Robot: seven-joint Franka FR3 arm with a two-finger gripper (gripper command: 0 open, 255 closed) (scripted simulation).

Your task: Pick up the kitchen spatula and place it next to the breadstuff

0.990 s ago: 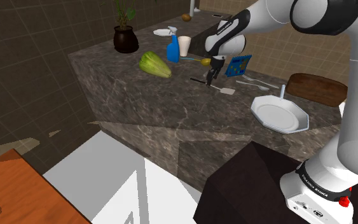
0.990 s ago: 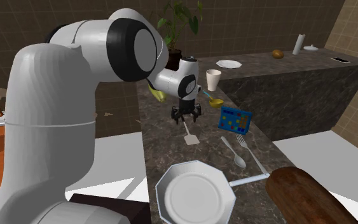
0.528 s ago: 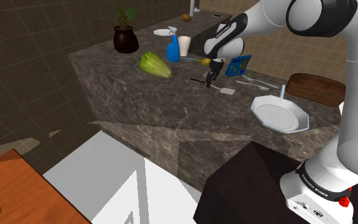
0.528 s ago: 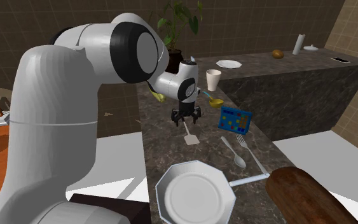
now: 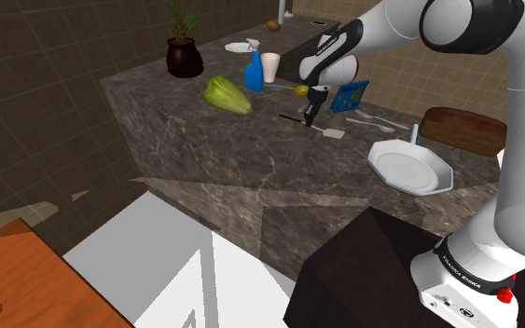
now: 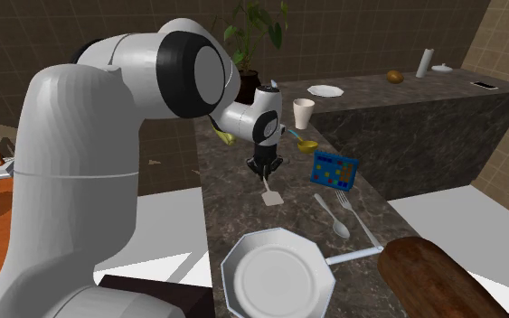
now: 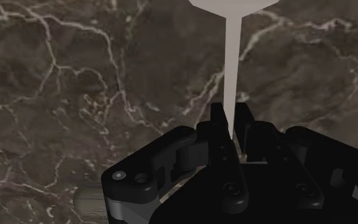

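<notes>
I see the gripper point(image 5: 309, 114) low over the dark marble counter point(image 5: 186, 121), near the middle of it. In the wrist view its two black fingers point(image 7: 217, 118) are pressed from both sides on the thin white handle of the spatula point(image 7: 233, 63), so the hand is clamped on it. The handle runs straight away from the gripper point(image 7: 233, 121) to the wide blade. In the second exterior view the spatula point(image 6: 272, 194) points from the gripper point(image 6: 266, 172) toward the white eight-sided plate point(image 6: 278, 275), and its blade seems to rest on the counter point(image 6: 230, 212); I cannot tell if it is a little lifted.

The long brown loaf point(image 6: 433, 280) lies at the near end of the counter, just beside the plate and well apart from the spatula. Between them lie a spoon point(image 6: 332, 218) and a fork point(image 6: 356, 217). A blue box with coloured dots point(image 6: 334, 169) stands near the gripper, on the second exterior view's right. In the shoulder view, a white cup point(image 5: 269, 66), a blue spray bottle point(image 5: 254, 72) and a green vegetable point(image 5: 227, 94) stand beyond the gripper.
</notes>
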